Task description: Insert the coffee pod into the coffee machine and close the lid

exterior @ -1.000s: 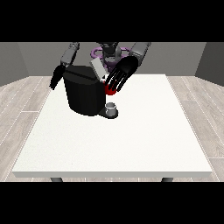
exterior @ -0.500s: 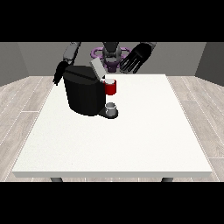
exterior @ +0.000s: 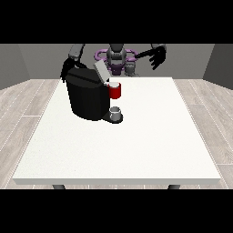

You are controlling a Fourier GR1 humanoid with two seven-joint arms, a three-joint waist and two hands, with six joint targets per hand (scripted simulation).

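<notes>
Grey walls and pale plank flooring surround a large white bench. Front view: a black coffee machine stands on the bench toward the view's left, its light grey lid raised and tilted. A red thing at the machine sits at its front, above a small grey cup on the base. The hand at the view's right is raised clear of the bench, fingers spread, holding nothing. The hand at the view's left sits behind the machine's top; finger state cannot be told. The pod is not plainly visible.

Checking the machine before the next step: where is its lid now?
The lid stands raised atop the coffee machine, left of table centre, just above a red thing at the machine.
</notes>
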